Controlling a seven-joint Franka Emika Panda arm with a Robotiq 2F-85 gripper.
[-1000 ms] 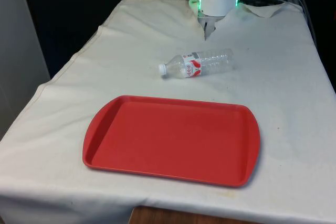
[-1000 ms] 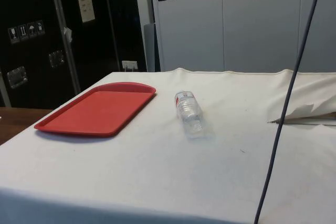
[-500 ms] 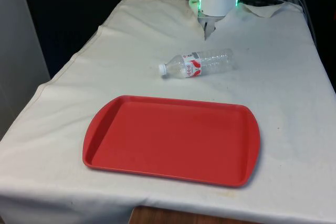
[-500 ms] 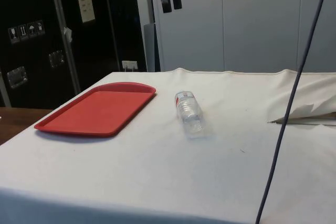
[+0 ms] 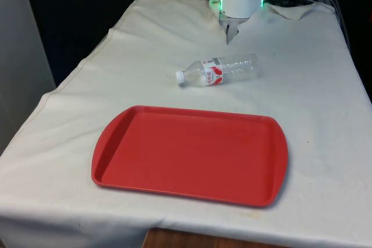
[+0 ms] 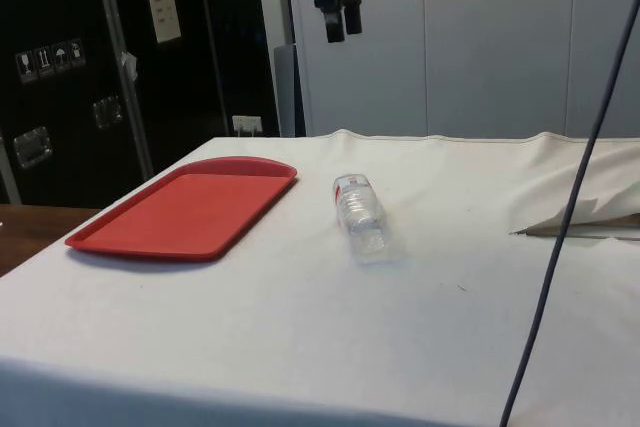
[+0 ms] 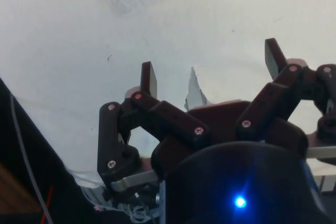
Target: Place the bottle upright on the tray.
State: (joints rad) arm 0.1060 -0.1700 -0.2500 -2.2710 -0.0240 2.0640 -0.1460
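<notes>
Now the gripper (image 6: 340, 25) sits lower than before.
Fingers spread wide, empty; water bottle (image 5: 218, 69) unmoved beside red tray (image 5: 116, 161).

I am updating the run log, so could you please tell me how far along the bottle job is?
Nothing looks done yet: the bottle lies on its side on the white cloth, apart from the red tray, which holds nothing. In hand: the hand hangs open high above the table, well clear of the bottle. Left: descend, grasp the bottle, turn it upright and set it on the tray.
</notes>
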